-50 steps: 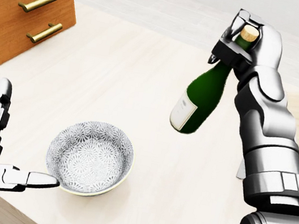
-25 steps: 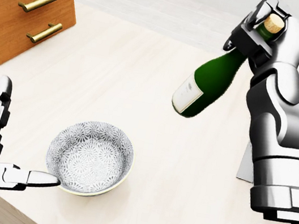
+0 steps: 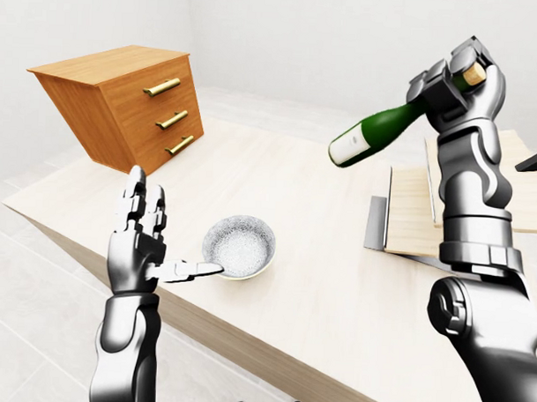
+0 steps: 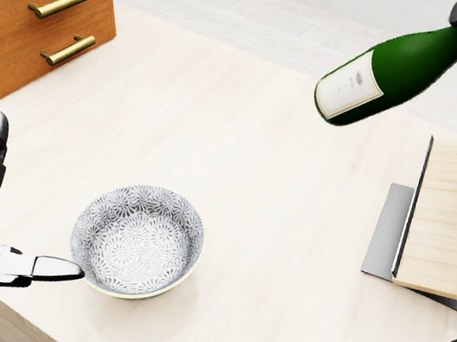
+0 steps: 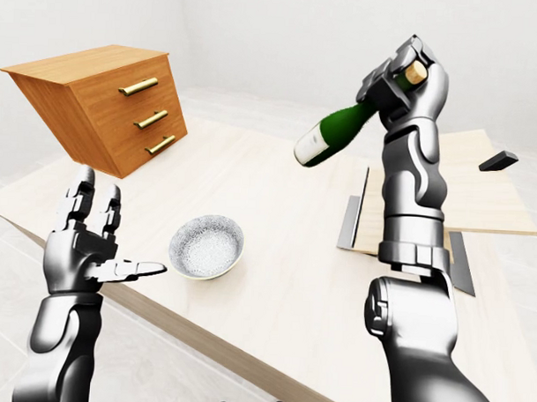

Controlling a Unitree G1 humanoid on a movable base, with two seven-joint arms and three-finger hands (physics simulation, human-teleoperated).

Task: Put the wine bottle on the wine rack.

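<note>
1. Left-eye view. Notice that your right hand (image 3: 461,80) pinches the wine bottle (image 3: 374,137) by its neck alone, fingers closed just under the cork, with the body hanging out to the view's left, near level and high over the table (image 3: 319,282). Held this way, the heavy base levers against the fingers; you risk the neck turning or sliding out, and a drop would land on bare wood.
2. Left-eye view, continued. Your left hand (image 3: 142,241) is empty, three fingers spread, one pointing at the patterned bowl (image 3: 240,246). You cannot tell whether its tip touches the rim; a careless sweep could push the bowl.
3. Head view. You see only the bottle's body (image 4: 395,67) at the top right; the grip itself is cut off. Below it lies the slatted wine rack (image 4: 440,215) on its grey base, so the bottle is above and beside the rack, not on it. Lowering at this tilt could strike the rack's edge.
4. Right-eye view. You work over a pale wooden table in a plain white room with a light tiled floor. A wooden drawer chest (image 5: 100,102) with brass handles stands at the table's far left, well apart from the bottle.
</note>
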